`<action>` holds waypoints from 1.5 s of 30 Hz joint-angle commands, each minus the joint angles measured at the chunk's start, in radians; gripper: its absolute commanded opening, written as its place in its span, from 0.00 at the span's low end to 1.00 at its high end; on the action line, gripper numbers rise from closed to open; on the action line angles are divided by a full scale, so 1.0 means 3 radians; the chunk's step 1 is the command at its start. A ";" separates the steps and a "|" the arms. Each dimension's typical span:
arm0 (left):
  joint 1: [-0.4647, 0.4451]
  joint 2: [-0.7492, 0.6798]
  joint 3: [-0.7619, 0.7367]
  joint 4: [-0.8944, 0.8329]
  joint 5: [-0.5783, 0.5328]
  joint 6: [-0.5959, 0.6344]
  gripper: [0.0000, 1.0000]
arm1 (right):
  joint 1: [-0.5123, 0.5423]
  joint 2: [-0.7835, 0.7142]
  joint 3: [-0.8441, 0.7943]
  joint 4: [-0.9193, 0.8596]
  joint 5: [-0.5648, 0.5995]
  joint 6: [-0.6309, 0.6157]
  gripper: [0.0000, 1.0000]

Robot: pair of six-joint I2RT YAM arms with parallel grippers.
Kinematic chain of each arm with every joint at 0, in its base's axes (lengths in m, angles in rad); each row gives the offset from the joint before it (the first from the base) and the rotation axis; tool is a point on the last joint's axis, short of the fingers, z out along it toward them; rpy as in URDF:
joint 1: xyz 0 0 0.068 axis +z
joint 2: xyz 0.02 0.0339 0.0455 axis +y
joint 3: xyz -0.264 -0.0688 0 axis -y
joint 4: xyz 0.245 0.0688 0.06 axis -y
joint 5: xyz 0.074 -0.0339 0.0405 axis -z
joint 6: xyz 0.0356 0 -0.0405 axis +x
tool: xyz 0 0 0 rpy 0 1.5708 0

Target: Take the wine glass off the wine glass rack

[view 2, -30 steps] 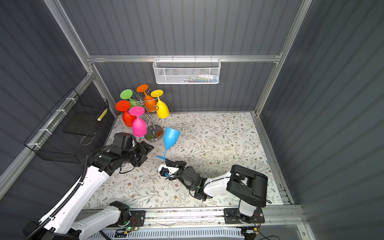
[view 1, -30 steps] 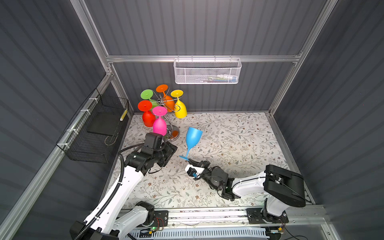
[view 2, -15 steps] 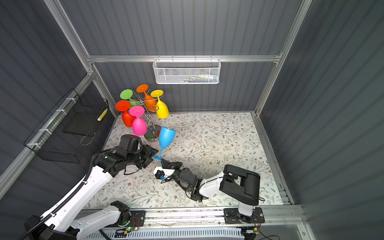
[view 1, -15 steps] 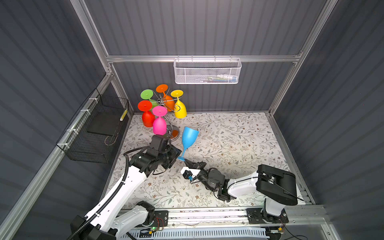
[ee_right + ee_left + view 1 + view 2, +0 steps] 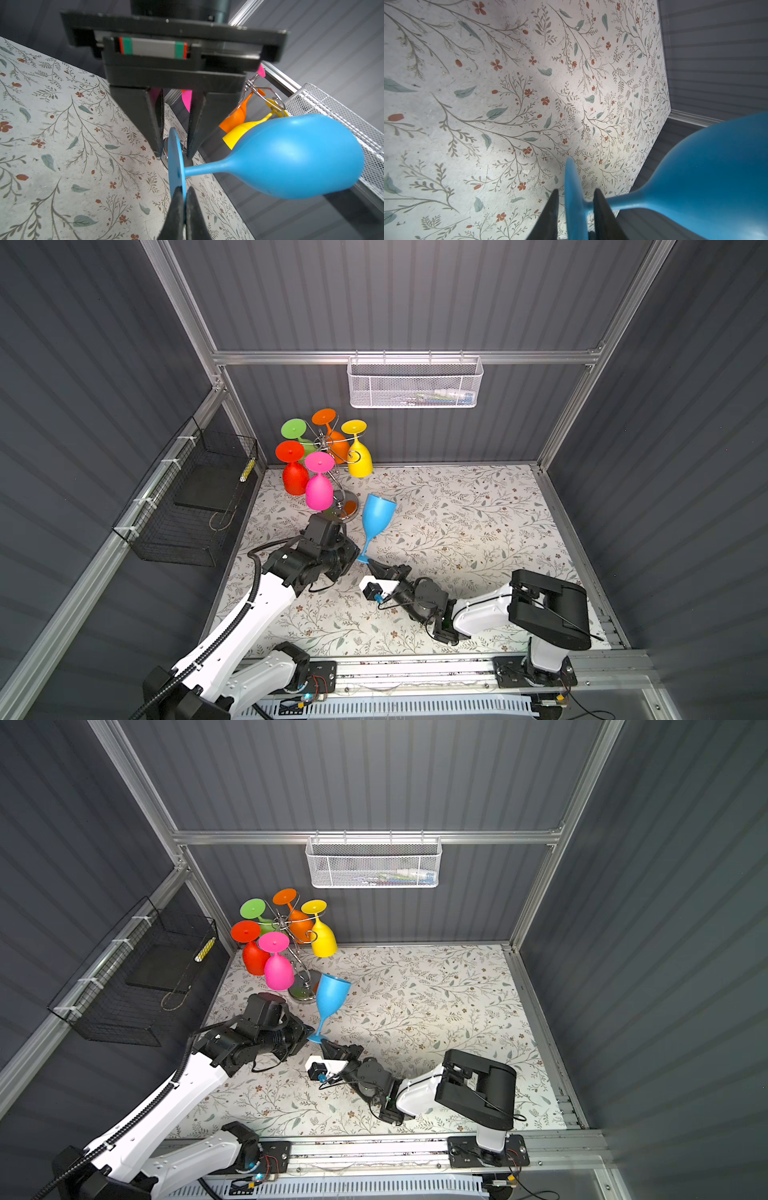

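The blue wine glass (image 5: 376, 515) (image 5: 332, 994) stands tilted above the floral mat, off the wine glass rack (image 5: 329, 444) (image 5: 287, 924). My right gripper (image 5: 371, 568) (image 5: 184, 190) is shut on the edge of its round foot. My left gripper (image 5: 354, 558) (image 5: 576, 193) straddles the opposite edge of that foot. A gap shows between each of its fingers and the disc, so it is open. Red (image 5: 295, 479), pink (image 5: 319, 491), yellow (image 5: 359, 458), orange (image 5: 336, 443) and green (image 5: 294, 430) glasses hang upside down on the rack.
A white mesh basket (image 5: 415, 383) hangs on the back wall. A black wire basket (image 5: 195, 497) hangs on the left wall, close to my left arm. The rack's chrome base (image 5: 348, 506) stands just behind the blue glass.
My right gripper has carried the blue glass a little to the left. My left gripper has come up to the glass's foot, and its jaws have narrowed around it.
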 commanded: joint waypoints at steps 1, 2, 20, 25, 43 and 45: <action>-0.0009 -0.0068 -0.0019 -0.0007 -0.0121 -0.0056 0.26 | 0.0016 0.0040 0.0071 0.0152 0.0061 -0.0038 0.00; -0.0009 -0.0064 -0.0012 -0.0007 -0.0122 -0.0053 0.25 | 0.0017 0.0041 0.0078 0.0141 0.0062 -0.0036 0.00; -0.0009 -0.0183 -0.0173 0.0140 -0.0192 -0.0182 0.00 | 0.0073 0.0065 0.0118 0.0156 0.0156 -0.0085 0.00; -0.0008 -0.0262 -0.0234 0.0201 -0.0210 -0.0171 0.00 | 0.0105 0.0017 0.0120 0.0115 0.0239 -0.0018 0.22; 0.0015 -0.0344 -0.0626 0.1061 -0.0125 -0.0067 0.00 | 0.0075 -0.1286 -0.0021 -0.2149 -0.0141 0.1416 0.65; 0.0038 -0.0339 -0.0698 0.1186 -0.0086 -0.0038 0.00 | 0.0049 -0.1481 0.0003 -0.2472 -0.0269 0.1554 0.67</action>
